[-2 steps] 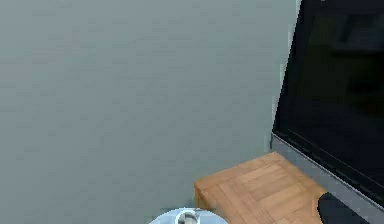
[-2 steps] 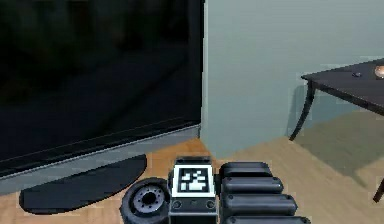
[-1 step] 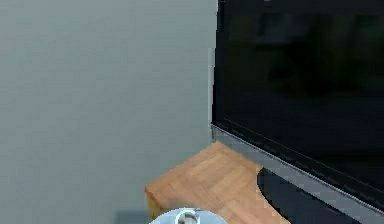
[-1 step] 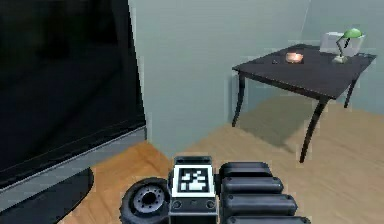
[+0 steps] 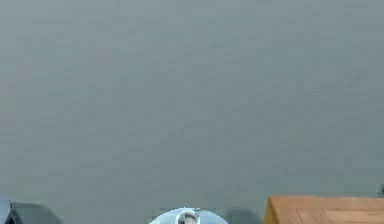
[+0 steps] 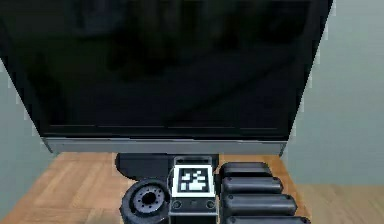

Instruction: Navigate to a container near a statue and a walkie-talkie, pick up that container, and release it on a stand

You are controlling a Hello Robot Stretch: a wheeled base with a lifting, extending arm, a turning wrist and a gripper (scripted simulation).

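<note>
In the arm side view the arm (image 6: pixel 255 192) rises from the bottom edge as dark stacked segments, with a white marked square (image 6: pixel 195 181) at its end. Left of that square sits the gripper (image 6: pixel 147 203), a dark round body low over a wooden top (image 6: pixel 80 185). I can't make out its far end, so I cannot tell whether it holds anything. In the forward view a pale rounded object (image 5: pixel 186 216) pokes up at the bottom edge, too little of it visible to name.
A large black screen (image 6: pixel 170 65) on a dark foot (image 6: pixel 150 160) stands on the wooden top just beyond the arm. A grey wall (image 5: pixel 190 90) is close ahead. A wooden surface (image 5: pixel 325 210) lies at the forward view's bottom right, a dark shape (image 5: pixel 15 212) at bottom left.
</note>
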